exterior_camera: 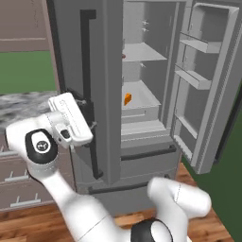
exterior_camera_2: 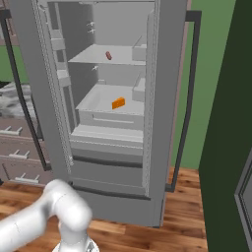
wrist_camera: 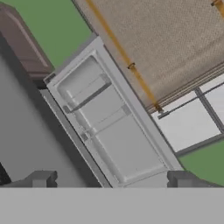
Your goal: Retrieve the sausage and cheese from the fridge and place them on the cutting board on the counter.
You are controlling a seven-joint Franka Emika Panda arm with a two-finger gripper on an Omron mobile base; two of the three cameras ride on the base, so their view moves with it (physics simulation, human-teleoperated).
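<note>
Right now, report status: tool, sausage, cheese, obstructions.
Tool open, holding nothing. Sausage on upper fridge shelf, cheese on the shelf below. Right door open, left door open too.

Illumination is even and diffuse, with no identifiable source. Surfaces are flat-shaded; no glare appears. The fridge [exterior_camera_2: 98, 113] interior reads bright, with faint shading beneath its shelves. All three views are low-resolution and slightly soft. Edges show no lens distortion.

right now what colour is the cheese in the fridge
Bright orange. The cheese shows best in the right base view, on a lower fridge shelf.
</note>
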